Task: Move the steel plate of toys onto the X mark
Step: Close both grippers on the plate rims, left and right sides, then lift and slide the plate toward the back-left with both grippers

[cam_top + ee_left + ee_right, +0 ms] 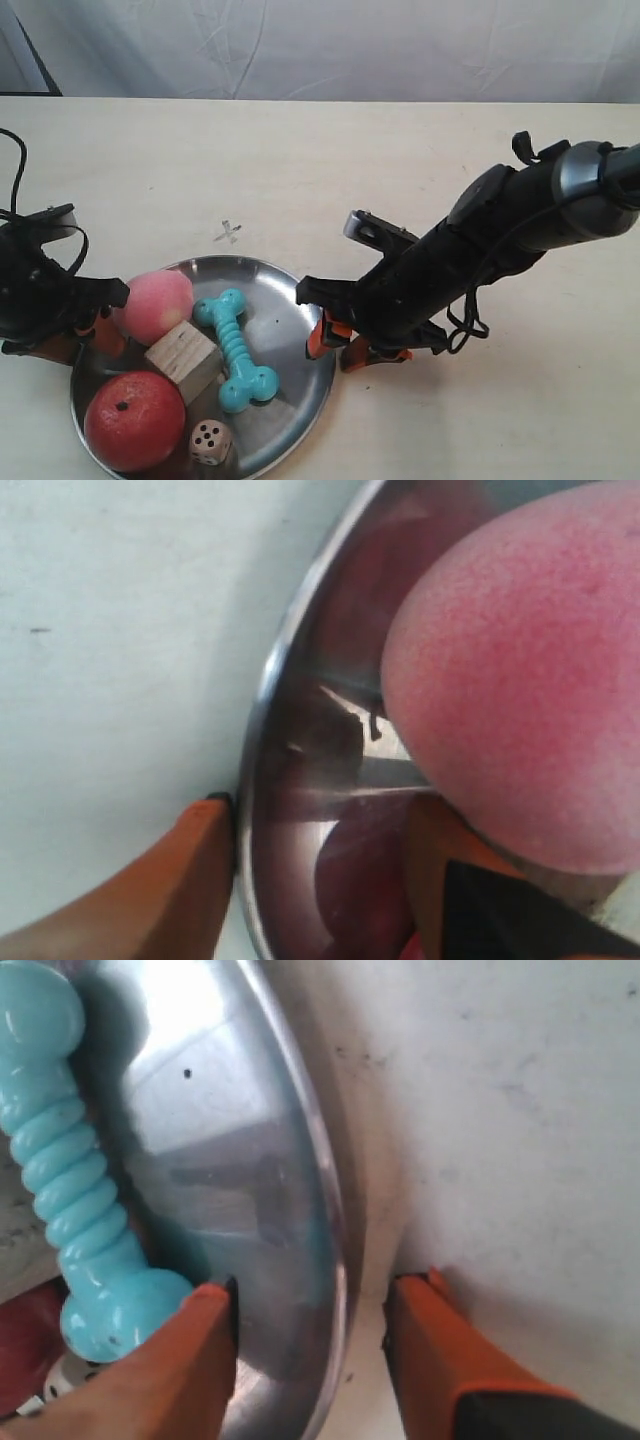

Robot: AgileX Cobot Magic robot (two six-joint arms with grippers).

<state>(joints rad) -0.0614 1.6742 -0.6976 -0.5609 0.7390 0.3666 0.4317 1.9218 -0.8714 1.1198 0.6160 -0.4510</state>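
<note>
Steel plate (290, 330) holds five toys (235, 350) (two wooden).

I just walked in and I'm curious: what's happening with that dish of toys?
A robot seems to be getting ready to carry the steel plate. Its left tool straddles the rim beside the peach. Its right tool straddles the opposite rim by the turquoise bone. Both look open. The plate lies near the X mark, not on it.

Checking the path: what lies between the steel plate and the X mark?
Only bare tabletop separates the steel plate from the X mark; the exterior view shows it.
</note>
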